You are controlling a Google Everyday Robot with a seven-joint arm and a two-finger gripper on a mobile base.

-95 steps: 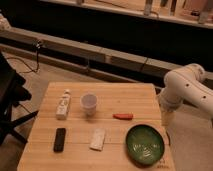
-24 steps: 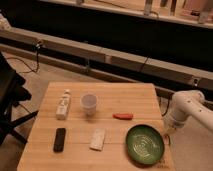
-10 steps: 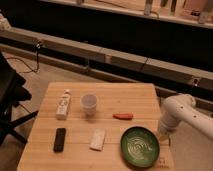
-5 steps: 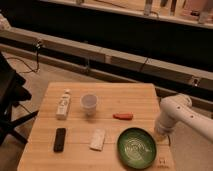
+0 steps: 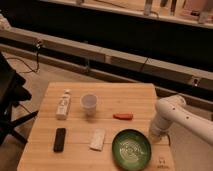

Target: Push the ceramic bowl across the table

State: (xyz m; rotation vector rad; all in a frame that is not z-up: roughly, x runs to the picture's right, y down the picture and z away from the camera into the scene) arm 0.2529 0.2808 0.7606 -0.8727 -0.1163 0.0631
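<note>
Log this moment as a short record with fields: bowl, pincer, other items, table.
bowl: ceramic bowl, near front right of table
pincer: pincer, low at the bowl's right side, at the table's right edge
other items: white cup; red object; white bottle; black remote; white block
table: table, light wooden planks
</note>
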